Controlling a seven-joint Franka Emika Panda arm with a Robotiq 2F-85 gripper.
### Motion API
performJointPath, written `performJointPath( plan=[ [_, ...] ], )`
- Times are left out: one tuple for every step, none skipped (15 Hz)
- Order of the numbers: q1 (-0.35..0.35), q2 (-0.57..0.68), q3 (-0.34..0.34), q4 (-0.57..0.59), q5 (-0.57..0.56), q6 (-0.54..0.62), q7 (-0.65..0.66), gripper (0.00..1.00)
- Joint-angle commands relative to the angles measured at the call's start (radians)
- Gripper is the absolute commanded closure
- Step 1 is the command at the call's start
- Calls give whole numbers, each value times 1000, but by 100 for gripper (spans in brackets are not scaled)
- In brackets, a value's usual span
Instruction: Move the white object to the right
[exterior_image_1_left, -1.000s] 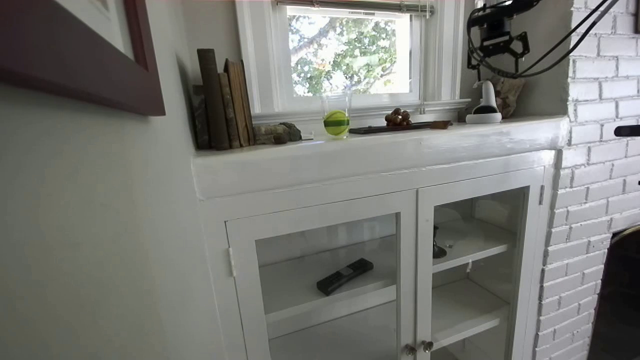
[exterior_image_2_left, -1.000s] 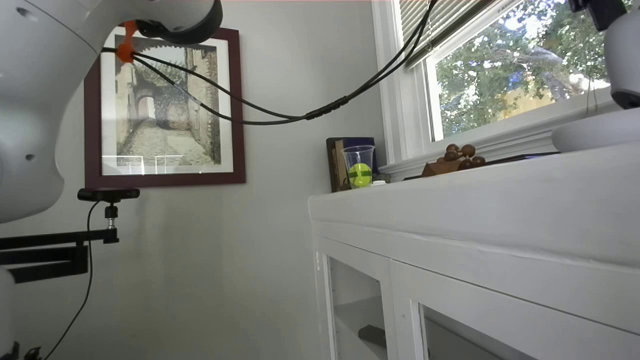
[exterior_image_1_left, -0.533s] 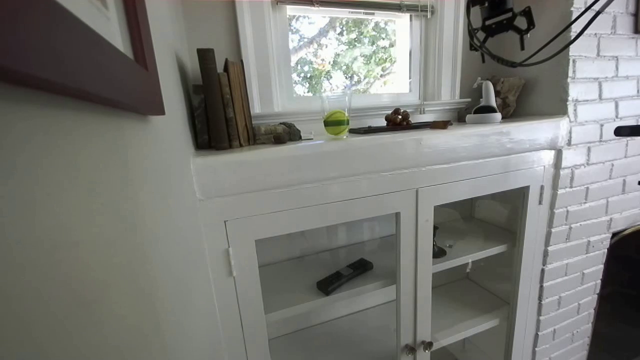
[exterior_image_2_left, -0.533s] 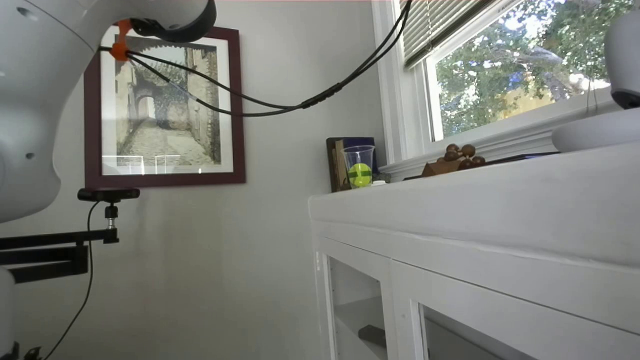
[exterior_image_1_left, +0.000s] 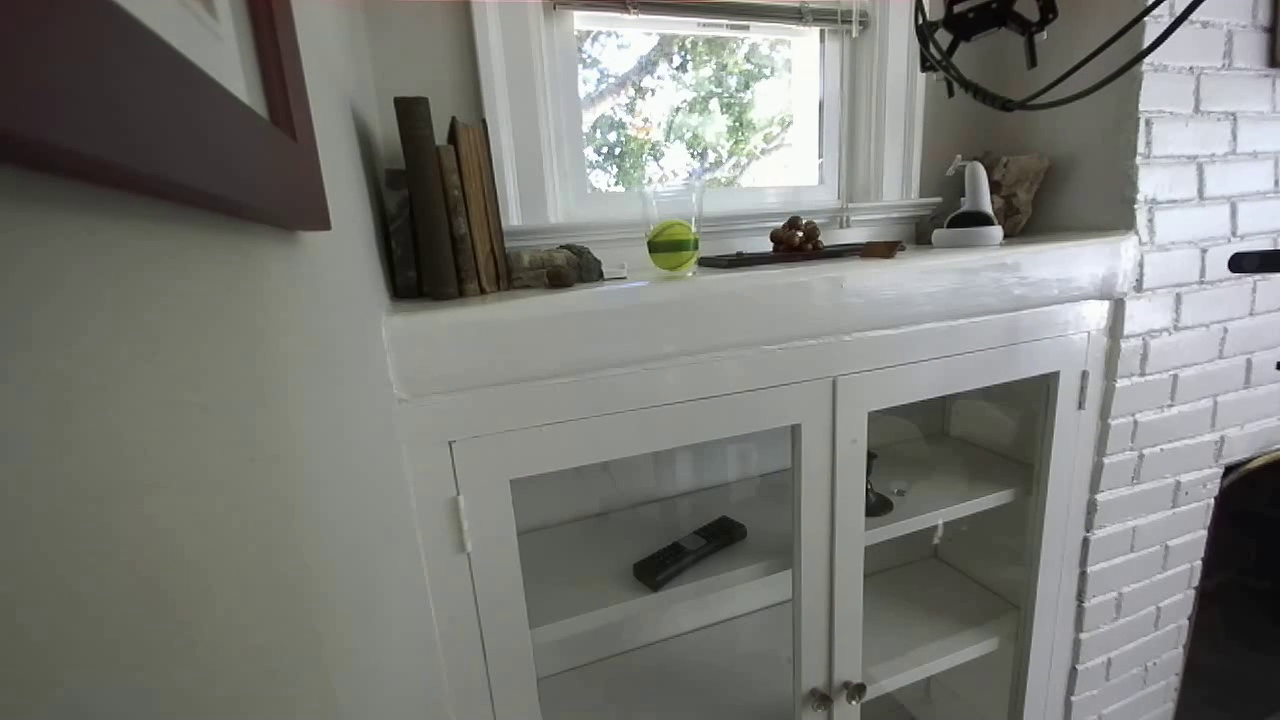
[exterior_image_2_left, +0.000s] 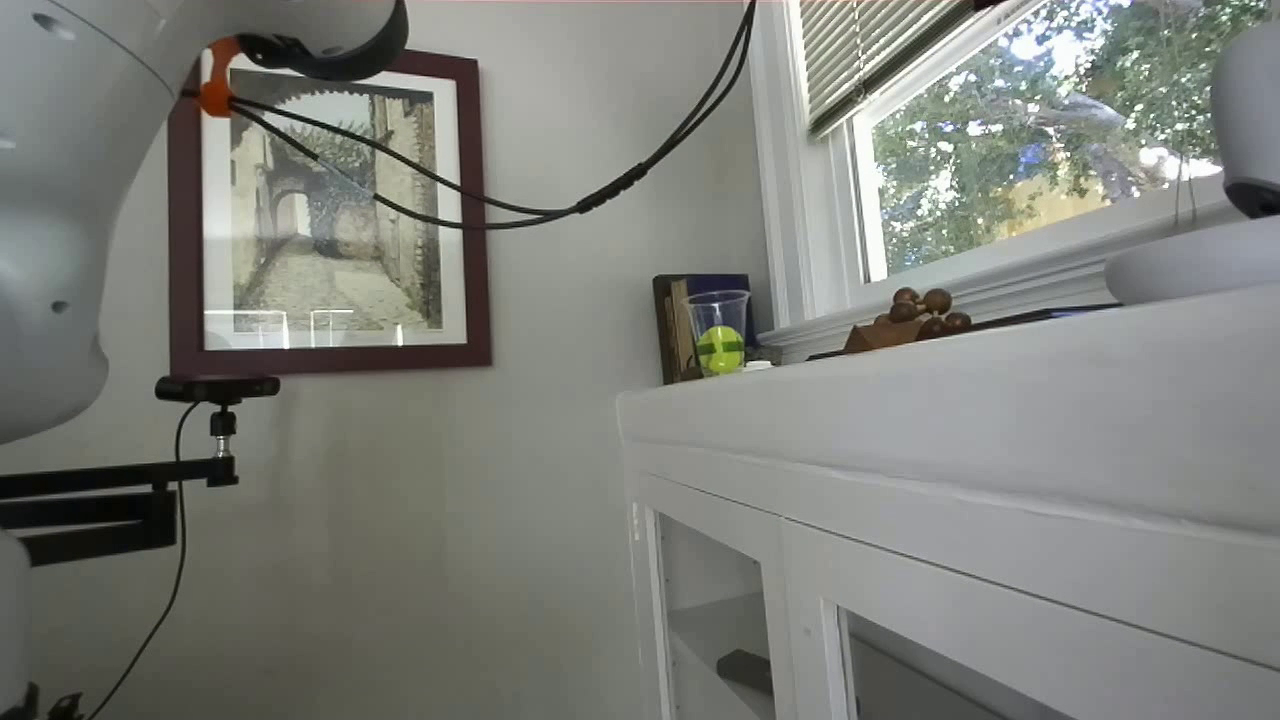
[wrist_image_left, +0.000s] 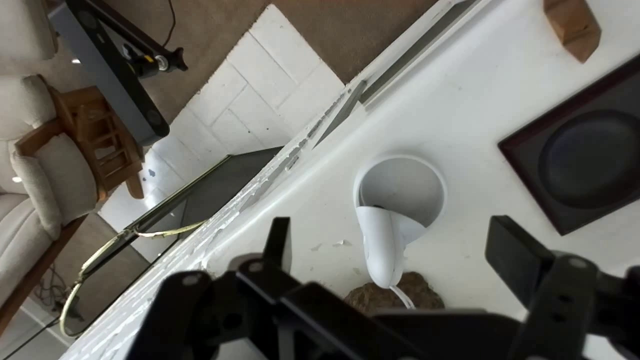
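The white object (exterior_image_1_left: 972, 205), a controller-like piece with a ring base and narrow top, stands upright at the right end of the white ledge in an exterior view. It is cut off by the right edge in an exterior view (exterior_image_2_left: 1243, 125). In the wrist view the white object (wrist_image_left: 382, 245) lies between the fingers in the picture, well below them, with a thin cord at its top. My gripper (exterior_image_1_left: 988, 62) is above it, near the top edge. In the wrist view the gripper (wrist_image_left: 392, 232) is wide open and empty.
A brown rock (wrist_image_left: 415, 290) sits right behind the white object. A dark tray (wrist_image_left: 525, 165) with a wooden piece (exterior_image_1_left: 882, 249) and brown balls (exterior_image_1_left: 796, 235) lies along the ledge. A clear cup with a green ball (exterior_image_1_left: 672, 246), stones and books (exterior_image_1_left: 430, 200) stand farther left.
My gripper has risen from just above the white object to the top edge, shifting slightly left at the end. The cables rose with it. The white object has not moved.
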Motion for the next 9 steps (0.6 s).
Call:
performJointPath(
  plan=[
    [34,-45,12,-18,-30,-57,-73,0],
    [44,-55,13,-22,-39,-71,-105,0],
    [55,-66,13,-31,-52,-73,-135,0],
    [64,-78,14,-42,-61,-74,-165,0],
    [69,-89,17,-50,-63,-72,-198,0],
    [75,-100,18,-58,-61,-83,-228,0],
    [80,-113,20,-69,-56,-84,-255,0],
    [66,-59,8,-11,-32,-74,-200,0],
    [69,-65,9,-12,-32,-77,-219,0]
  ],
)
